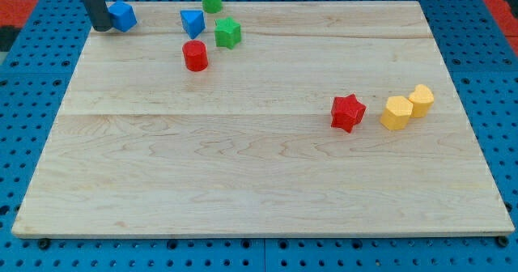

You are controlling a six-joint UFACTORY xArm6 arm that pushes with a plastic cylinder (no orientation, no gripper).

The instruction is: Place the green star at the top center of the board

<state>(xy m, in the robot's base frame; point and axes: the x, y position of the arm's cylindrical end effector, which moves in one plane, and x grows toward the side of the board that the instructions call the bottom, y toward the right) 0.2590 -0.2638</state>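
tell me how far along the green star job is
Mostly placed already: the green star sits near the board's top edge, slightly to the view's left of centre. Nothing is in hand: my tip stands at the top-left corner beside the blue cube. Left: a short nudge toward the view's right.

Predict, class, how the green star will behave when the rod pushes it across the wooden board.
The green star looks rigid and sits flat, so it should slide, not roll. Its points may make it spin if pushed off-centre. The blue block close beside it could get bumped. My tip is far off at the view's left.
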